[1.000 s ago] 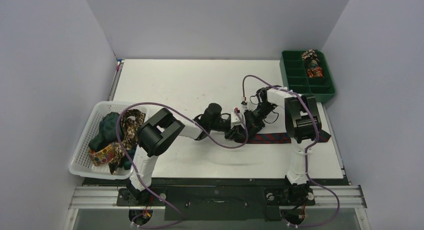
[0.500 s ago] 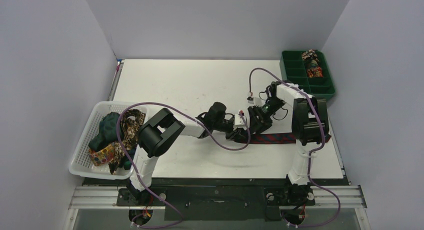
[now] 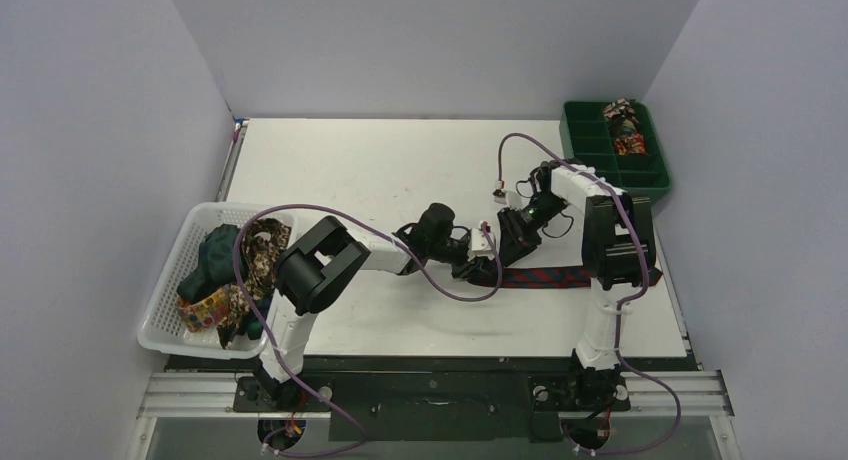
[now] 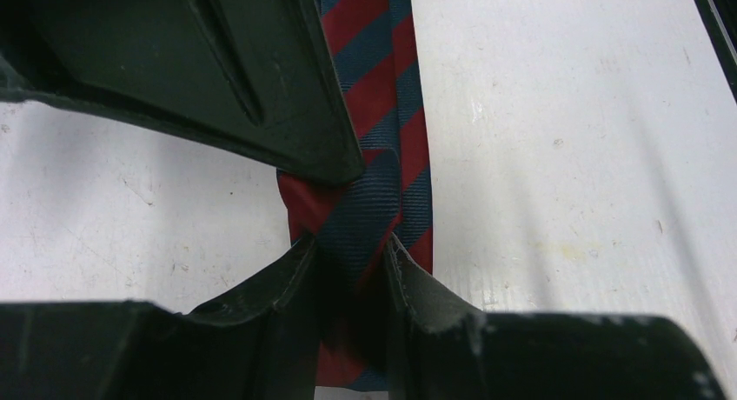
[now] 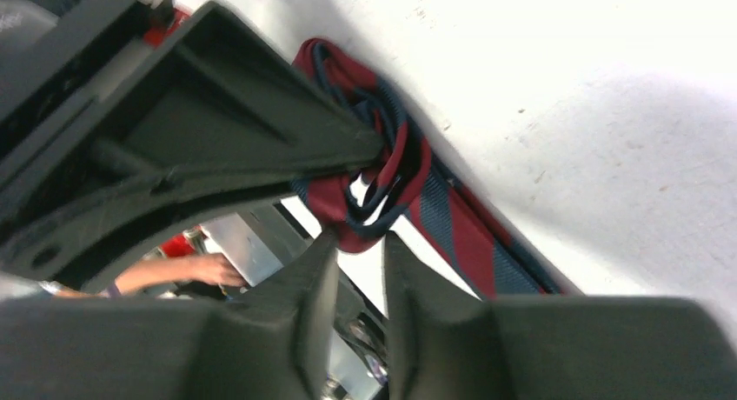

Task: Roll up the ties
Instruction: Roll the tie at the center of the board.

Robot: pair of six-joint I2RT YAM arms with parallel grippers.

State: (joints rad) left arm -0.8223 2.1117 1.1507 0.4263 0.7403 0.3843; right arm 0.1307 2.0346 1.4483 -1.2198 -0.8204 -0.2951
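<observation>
Right gripper (image 5: 365, 196) just released and re-straddles the navy-and-red striped tie (image 5: 469, 235) at its coil, hold unclear; left gripper (image 4: 348, 210) clamps it, so another turn looks next.

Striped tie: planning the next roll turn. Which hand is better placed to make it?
Probably left: the left hand pinches the rolled end of the striped tie; the right hand shows no clear grip.

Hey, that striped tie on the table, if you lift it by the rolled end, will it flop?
Probably floppy: the striped tie lies flat and limp on the table, so its tail would likely dangle. Its rolled end shows loose loops with gaps, so it may unwind unless pinched. The thin woven cloth looks light, perhaps slippery.
</observation>
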